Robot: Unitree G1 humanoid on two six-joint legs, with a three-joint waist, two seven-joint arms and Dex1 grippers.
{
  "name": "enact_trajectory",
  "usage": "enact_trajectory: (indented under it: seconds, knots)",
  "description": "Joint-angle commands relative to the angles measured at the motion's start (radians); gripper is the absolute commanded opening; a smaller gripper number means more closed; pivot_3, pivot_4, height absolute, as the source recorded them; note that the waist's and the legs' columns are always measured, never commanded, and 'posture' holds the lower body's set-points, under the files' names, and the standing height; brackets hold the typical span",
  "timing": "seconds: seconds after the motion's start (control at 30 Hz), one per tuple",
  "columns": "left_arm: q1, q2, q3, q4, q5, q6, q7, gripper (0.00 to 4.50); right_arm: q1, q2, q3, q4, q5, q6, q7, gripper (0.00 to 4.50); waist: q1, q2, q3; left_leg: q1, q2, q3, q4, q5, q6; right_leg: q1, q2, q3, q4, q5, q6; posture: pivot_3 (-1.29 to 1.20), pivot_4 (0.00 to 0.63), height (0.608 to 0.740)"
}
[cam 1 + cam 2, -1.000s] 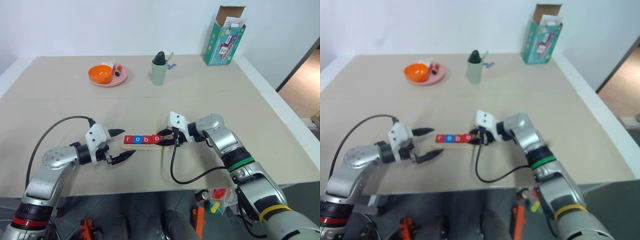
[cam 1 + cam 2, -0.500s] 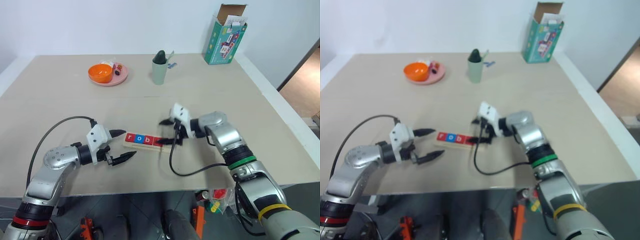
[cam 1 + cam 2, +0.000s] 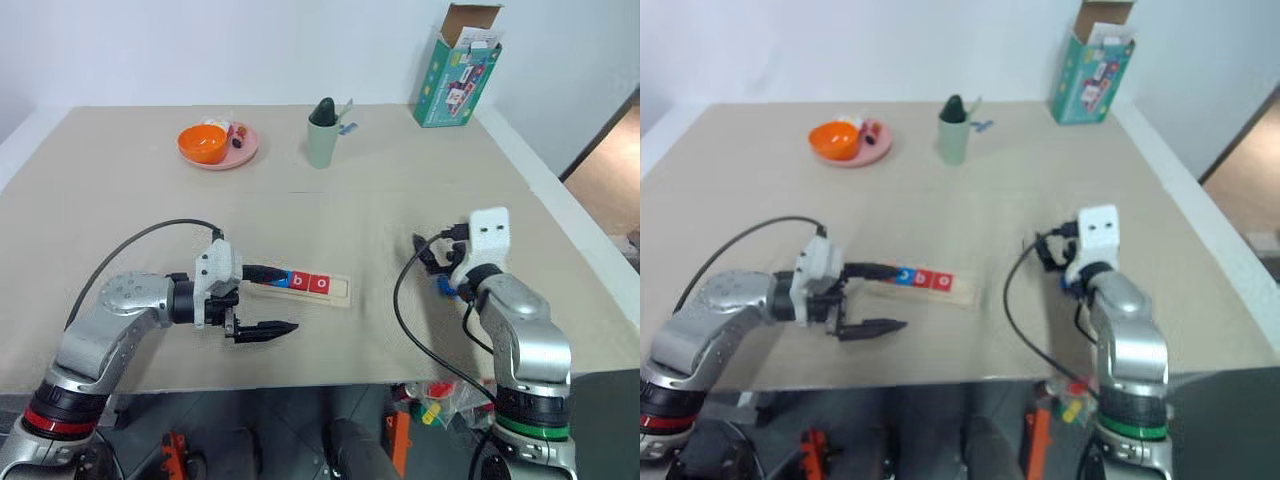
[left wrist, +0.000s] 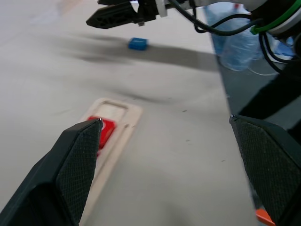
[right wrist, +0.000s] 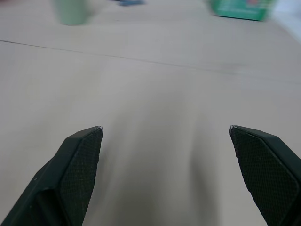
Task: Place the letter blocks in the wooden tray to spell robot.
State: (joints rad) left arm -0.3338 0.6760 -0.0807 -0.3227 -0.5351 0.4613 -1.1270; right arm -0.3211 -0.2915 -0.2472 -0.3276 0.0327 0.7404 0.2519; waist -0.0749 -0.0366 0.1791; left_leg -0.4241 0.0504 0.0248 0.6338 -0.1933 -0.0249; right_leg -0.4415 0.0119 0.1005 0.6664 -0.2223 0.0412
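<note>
**Last letter loose as right arm swings clear of tray**

Swung out from the tray's end a second ago, the right gripper (image 3: 432, 265) now hangs at three o'clock from the wooden tray (image 3: 340, 291), jaws wide apart and holding nothing. A blue block (image 4: 137, 44) lies on the table just beside that gripper, well apart from the tray.

One blue and two red letter blocks (image 3: 302, 282) show in the groove, and the end slot at three o'clock is empty. The left gripper (image 3: 288, 300), also spread, straddles the tray's nine o'clock end; one finger hides whatever sits there.

The step in hand looks like seating the final letter. Next, the right gripper must probably drop over the stray blue block, pinch it, and carry it to the empty slot.
</note>
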Motion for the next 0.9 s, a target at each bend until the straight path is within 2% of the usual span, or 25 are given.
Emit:
enact_trajectory:
  seconds: [0.03, 0.4, 0.63, 0.73, 0.9]
  knots:
    - [-0.038, -0.001, -0.001, 0.010, 0.007, -0.024, -0.014, 4.50, 0.052, -0.016, -0.024, -0.070, -0.003, 0.005, -0.034, 4.46, -0.001, 0.000, 0.000, 0.001, 0.000, 0.000, 0.000, 0.000, 0.000, 0.000, 0.000, 0.000, 0.000, -0.001, -0.003, 0.00, 0.150, 0.740]
    - [-0.047, -0.005, -0.026, 0.061, 0.061, -0.088, -0.032, 4.50, 0.137, 0.027, -0.058, -0.094, 0.084, 0.100, -0.072, 4.46, -0.003, 0.000, 0.000, 0.001, 0.000, 0.001, 0.001, 0.002, 0.002, 0.001, 0.000, 0.001, 0.000, 0.000, -0.004, 0.00, 0.150, 0.740]
    - [-0.041, -0.013, -0.024, 0.063, 0.077, -0.107, -0.024, 4.50, 0.184, 0.028, -0.030, -0.114, 0.099, 0.157, -0.087, 4.46, -0.003, 0.000, 0.000, 0.001, 0.000, 0.000, 0.000, 0.001, 0.002, 0.001, 0.000, 0.001, 0.000, -0.001, -0.004, 0.00, 0.150, 0.740]
    - [-0.045, -0.018, -0.022, 0.070, 0.088, -0.123, -0.021, 4.50, 0.190, 0.028, -0.017, -0.124, 0.098, 0.157, -0.099, 3.62, -0.003, 0.000, 0.000, 0.001, 0.000, 0.000, 0.001, 0.001, 0.002, 0.001, 0.000, 0.001, 0.000, -0.001, -0.004, 0.00, 0.150, 0.740]
    - [-0.048, -0.029, -0.020, 0.088, 0.106, -0.152, -0.014, 4.50, 0.200, 0.053, 0.001, -0.171, 0.114, 0.192, -0.119, 1.90, -0.003, 0.000, 0.000, 0.001, 0.000, 0.000, 0.001, 0.001, 0.002, 0.002, 0.000, 0.001, 0.000, -0.001, -0.004, 0.00, 0.150, 0.740]
